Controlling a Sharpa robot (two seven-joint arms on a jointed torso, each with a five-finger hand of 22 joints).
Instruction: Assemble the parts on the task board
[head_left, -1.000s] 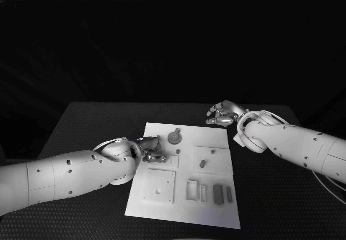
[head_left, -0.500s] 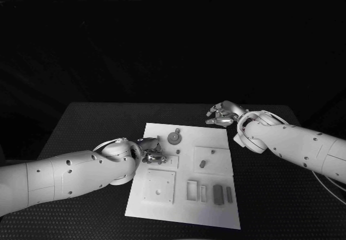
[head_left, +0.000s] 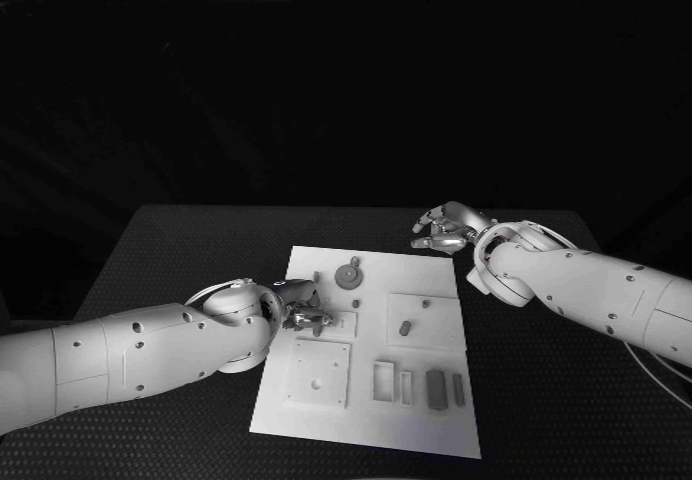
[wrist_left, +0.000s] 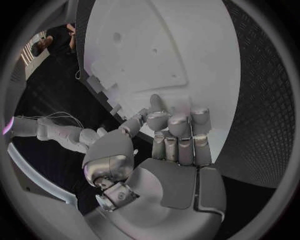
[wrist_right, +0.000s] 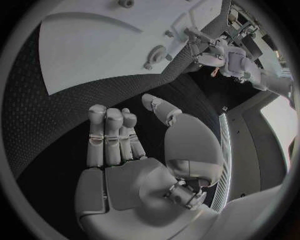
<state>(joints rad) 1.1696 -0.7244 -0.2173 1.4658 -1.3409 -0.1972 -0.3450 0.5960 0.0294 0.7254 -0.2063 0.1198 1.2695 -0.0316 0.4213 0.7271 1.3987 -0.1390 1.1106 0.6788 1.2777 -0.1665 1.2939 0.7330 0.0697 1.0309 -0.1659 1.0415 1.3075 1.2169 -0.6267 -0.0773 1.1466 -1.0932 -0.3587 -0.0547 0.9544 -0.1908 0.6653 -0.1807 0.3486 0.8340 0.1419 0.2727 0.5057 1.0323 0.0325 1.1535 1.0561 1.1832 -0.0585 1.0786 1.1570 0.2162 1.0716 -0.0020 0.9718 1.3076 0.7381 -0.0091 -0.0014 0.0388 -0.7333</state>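
While the black table (head_left: 173, 250) carries everything, the white task board (head_left: 433, 420) lies at its middle, its long sides running from the near edge toward the far edge.

The left hand (head_left: 296, 305) sits over the board's left edge, roughly halfway along it, beside a raised square plate (head_left: 317, 372) set in the board's near left part. In the left wrist view the left hand's fingers (wrist_left: 178, 125) are curled inward together over the board's edge, the thumb's tip meeting the index fingertip; I cannot tell whether anything is pinched beneath the fingertips.

The right hand (head_left: 447, 228) hovers above the bare table just beyond the board's far right corner, off the board. In the right wrist view its fingers (wrist_right: 109, 130) are bent partway, the thumb apart, with nothing between them.

A round grey part (head_left: 348, 274) stands on the board's far left part, just beyond the left hand. A small grey peg (head_left: 405, 325) lies near the board's middle. Narrow grey bars (head_left: 437, 388) rest in slots near the board's near right corner, well apart from both hands.
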